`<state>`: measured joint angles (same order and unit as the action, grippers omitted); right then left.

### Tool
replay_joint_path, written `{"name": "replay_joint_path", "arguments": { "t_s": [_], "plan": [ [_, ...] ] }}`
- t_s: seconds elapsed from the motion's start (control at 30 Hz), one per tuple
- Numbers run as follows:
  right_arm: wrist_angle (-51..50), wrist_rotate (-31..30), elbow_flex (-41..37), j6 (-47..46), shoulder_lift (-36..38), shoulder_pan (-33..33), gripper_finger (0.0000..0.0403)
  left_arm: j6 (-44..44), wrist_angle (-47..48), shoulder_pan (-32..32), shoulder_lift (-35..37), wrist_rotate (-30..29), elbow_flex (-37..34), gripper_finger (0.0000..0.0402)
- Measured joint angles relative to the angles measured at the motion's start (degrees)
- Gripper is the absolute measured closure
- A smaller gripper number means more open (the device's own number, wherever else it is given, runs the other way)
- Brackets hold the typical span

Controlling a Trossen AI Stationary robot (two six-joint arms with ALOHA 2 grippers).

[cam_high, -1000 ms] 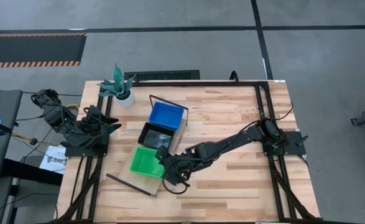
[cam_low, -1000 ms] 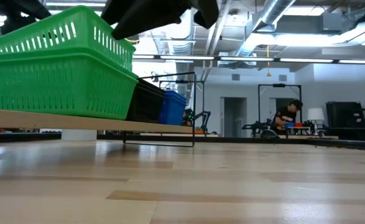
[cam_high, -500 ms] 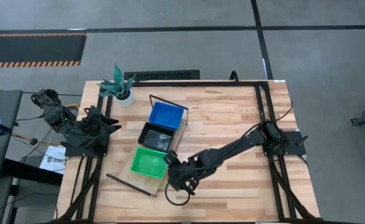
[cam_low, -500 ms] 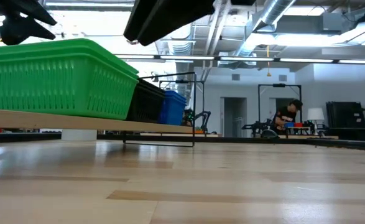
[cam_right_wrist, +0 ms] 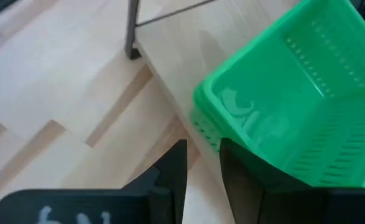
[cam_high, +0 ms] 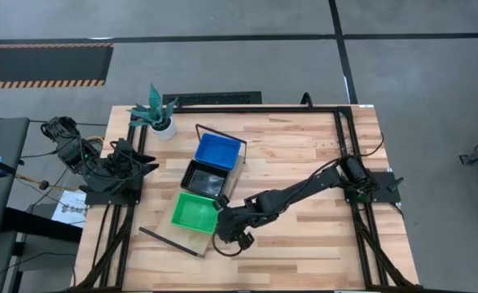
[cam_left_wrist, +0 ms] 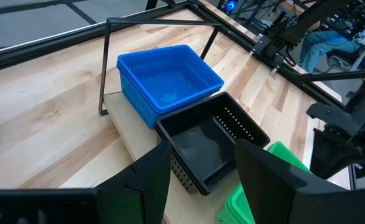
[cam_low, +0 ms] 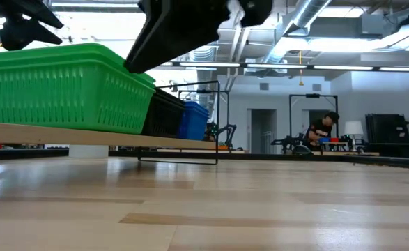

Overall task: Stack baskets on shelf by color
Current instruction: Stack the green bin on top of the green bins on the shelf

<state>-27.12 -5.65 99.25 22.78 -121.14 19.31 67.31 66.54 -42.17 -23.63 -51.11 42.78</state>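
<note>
The desk [cam_high: 304, 163], a slatted light-wood top, carried a potted plant [cam_high: 159, 114] at its far left corner and the shelf [cam_high: 191, 236], a pale plank with thin black wire ends lying at a slant across the left half. On the shelf sat three baskets in a row, each close against the next: a blue basket [cam_high: 219, 151] at the far end, a black basket [cam_high: 205, 178] in the middle and a green basket [cam_high: 193, 212] nearest the front. Each looked like a stack of several nested trays, though the count could not be made out.

We note robotics lab or workshop: exposed ceiling ducts [cam_low: 309, 17] upper right, person [cam_low: 322, 130] at bench centre right, hazard-striped floor marking [cam_high: 43, 65] upper left.
</note>
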Motion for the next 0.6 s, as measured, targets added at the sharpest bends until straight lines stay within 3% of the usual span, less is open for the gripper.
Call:
{"name": "replay_joint_path", "arguments": {
  "t_s": [0.6],
  "plan": [
    [4.8,0.8,-0.2,0.6,0.0,-1.1,0.0285,0.0,0.0,0.0,0.0,-0.1,0.0,0.0232]
  ]
}}
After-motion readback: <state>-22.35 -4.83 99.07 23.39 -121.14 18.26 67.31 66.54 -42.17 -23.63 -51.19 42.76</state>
